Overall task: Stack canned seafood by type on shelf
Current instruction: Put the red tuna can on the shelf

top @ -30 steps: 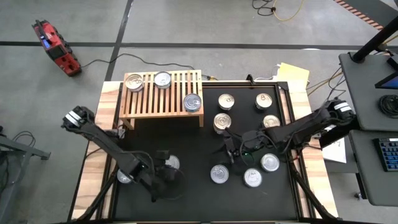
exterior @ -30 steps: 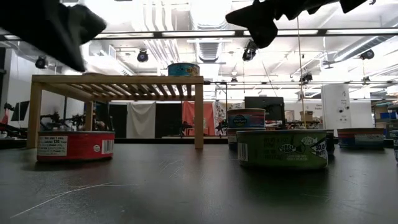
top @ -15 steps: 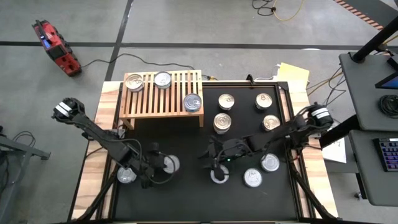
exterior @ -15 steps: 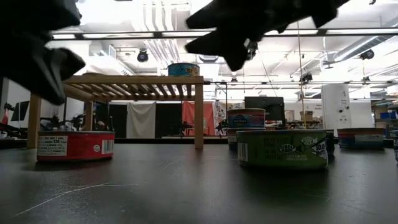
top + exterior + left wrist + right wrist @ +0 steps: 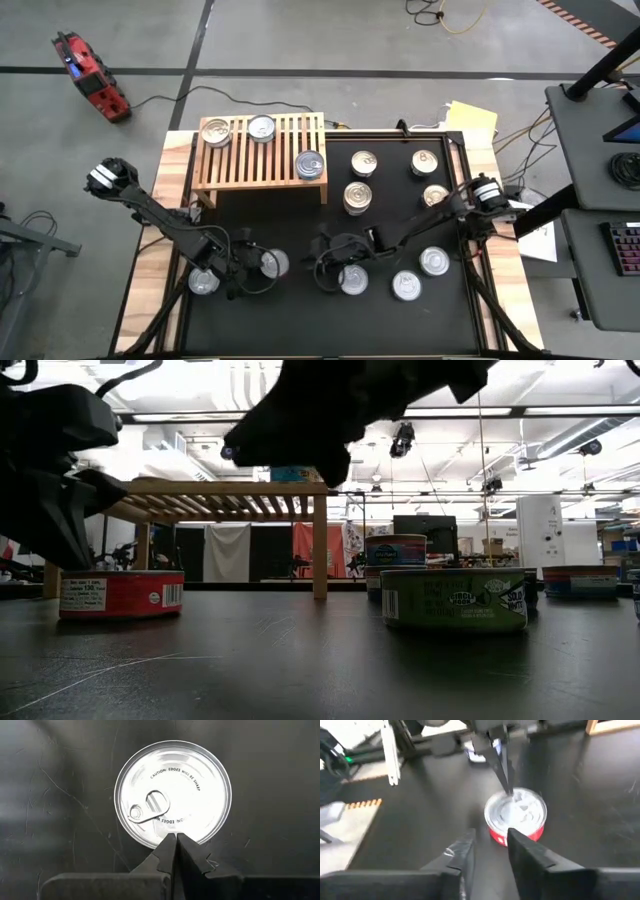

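3 cans (image 5: 260,135) sit on shelf (image 5: 262,170), approx 8 crowd black mat (image 5: 300,310).

My right gripper (image 5: 327,272): moved from mid-surface, right of centre, leftward and nearer the front edge, fingers narrowed. My left gripper (image 5: 258,268): shifted from beside the front red tin (image 5: 272,263) to directly over it, fingers together.

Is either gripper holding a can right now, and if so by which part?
Neither. The left gripper is shut above a can's lid, gripping nothing. The right gripper has nothing between its jaws.
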Robot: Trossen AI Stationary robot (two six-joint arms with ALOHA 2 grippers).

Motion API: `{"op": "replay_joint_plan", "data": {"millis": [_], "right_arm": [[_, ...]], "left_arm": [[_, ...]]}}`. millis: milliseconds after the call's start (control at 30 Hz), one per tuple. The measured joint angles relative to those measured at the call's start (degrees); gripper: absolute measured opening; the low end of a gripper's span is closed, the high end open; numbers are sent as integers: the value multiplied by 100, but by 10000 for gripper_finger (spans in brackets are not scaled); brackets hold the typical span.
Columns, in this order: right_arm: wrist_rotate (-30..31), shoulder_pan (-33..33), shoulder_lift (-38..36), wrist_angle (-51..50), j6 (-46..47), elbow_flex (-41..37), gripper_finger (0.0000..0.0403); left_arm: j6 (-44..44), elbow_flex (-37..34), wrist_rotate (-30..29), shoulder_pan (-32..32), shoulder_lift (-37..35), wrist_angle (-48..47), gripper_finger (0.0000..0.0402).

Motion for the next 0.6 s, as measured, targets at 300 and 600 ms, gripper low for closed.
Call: {"op": "replay_joint_plan", "data": {"millis": [300, 600], "right_arm": [[641, 45, 426, 54, 346, 295, 14], [737, 126, 886, 72, 460, 584, 13]], "left_arm": [[13, -10, -53, -34, 57, 92, 0], [9, -26, -305, -72, 130, 154, 0]]}}
